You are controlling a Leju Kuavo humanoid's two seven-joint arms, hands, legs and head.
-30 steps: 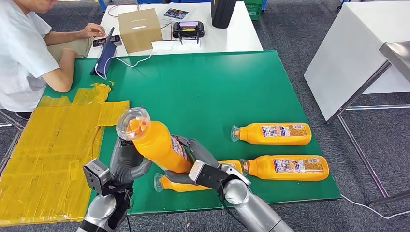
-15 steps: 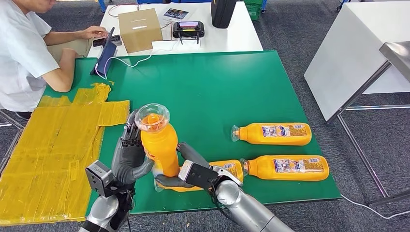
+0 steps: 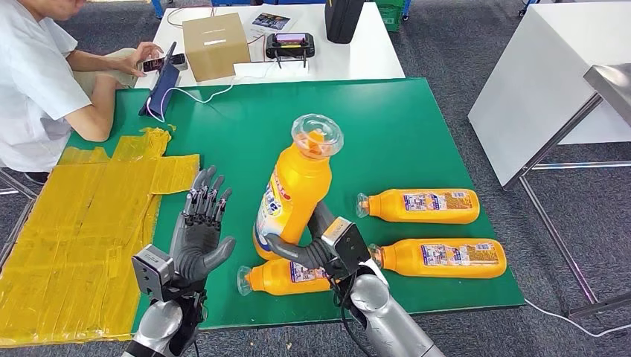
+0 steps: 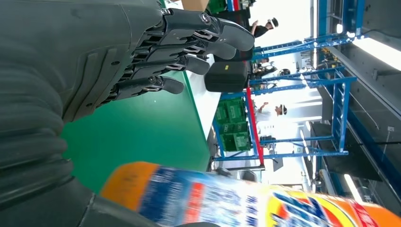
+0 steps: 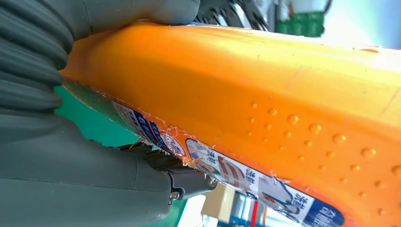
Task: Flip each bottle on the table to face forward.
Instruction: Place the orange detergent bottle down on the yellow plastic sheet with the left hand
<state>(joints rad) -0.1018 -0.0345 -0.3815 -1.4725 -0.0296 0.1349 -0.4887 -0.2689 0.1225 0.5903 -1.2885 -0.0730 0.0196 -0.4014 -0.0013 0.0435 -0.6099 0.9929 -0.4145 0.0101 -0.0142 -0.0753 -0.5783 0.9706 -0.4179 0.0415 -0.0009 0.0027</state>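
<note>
My right hand [image 3: 312, 249] grips the lower body of an orange bottle [image 3: 294, 195] [image 5: 265, 109] with a clear cap, holding it tilted upright above the green table [image 3: 335, 126]. Its blue and white label faces left; the label [image 4: 227, 198] also appears blurred in the left wrist view. My left hand [image 3: 199, 234] [image 4: 142, 56] is open, fingers spread, just left of the bottle and apart from it. A second orange bottle [image 3: 286, 277] lies on the table under my right hand. Two more bottles [image 3: 420, 206] [image 3: 443, 257] lie on their sides at the right, labels up.
Yellow taped sheeting [image 3: 82, 223] covers the table's left part. A seated person [image 3: 37, 82] at the far left holds a phone. A cardboard box [image 3: 214, 44], a controller [image 3: 290, 44] and a dark case [image 3: 342, 18] stand on the white table behind. A white bench [image 3: 551, 67] stands at the right.
My left hand has stayed open and almost still. My right hand has carried the bottle up and to the right, with its label now turned into view.
</note>
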